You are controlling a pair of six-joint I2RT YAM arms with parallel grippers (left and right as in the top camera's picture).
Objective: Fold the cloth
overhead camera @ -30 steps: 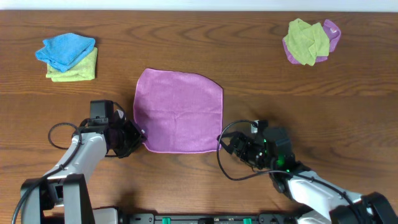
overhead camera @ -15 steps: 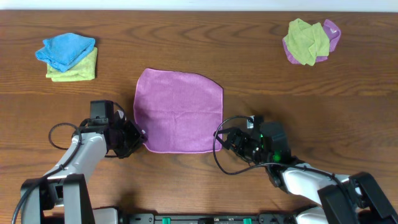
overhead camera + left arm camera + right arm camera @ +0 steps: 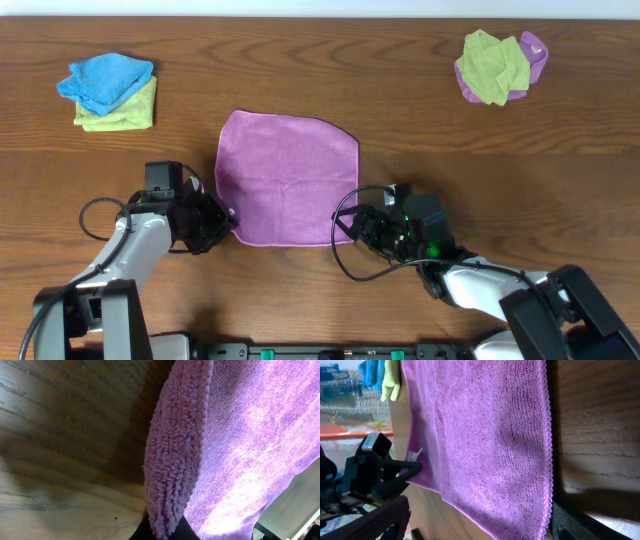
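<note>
The purple cloth (image 3: 290, 178) lies flat and spread on the wooden table. My left gripper (image 3: 226, 217) is shut on its near left corner; the left wrist view shows the fluffy purple edge (image 3: 175, 460) pinched between the black jaws (image 3: 162, 532). My right gripper (image 3: 350, 228) is open at the near right corner. In the right wrist view the cloth's corner (image 3: 530, 520) lies between its two spread black fingers (image 3: 480, 522), which do not press on it. The left gripper also shows in that view (image 3: 395, 472).
A bright blue cloth (image 3: 104, 80) lies on a yellow-green cloth (image 3: 125, 112) at the back left. A crumpled yellow-green cloth (image 3: 492, 65) on a purple one (image 3: 534, 50) sits at the back right. Cables hang by both arms.
My right gripper has moved left toward the cloth's near right corner and now straddles it. The left gripper and the cloth have not moved.
</note>
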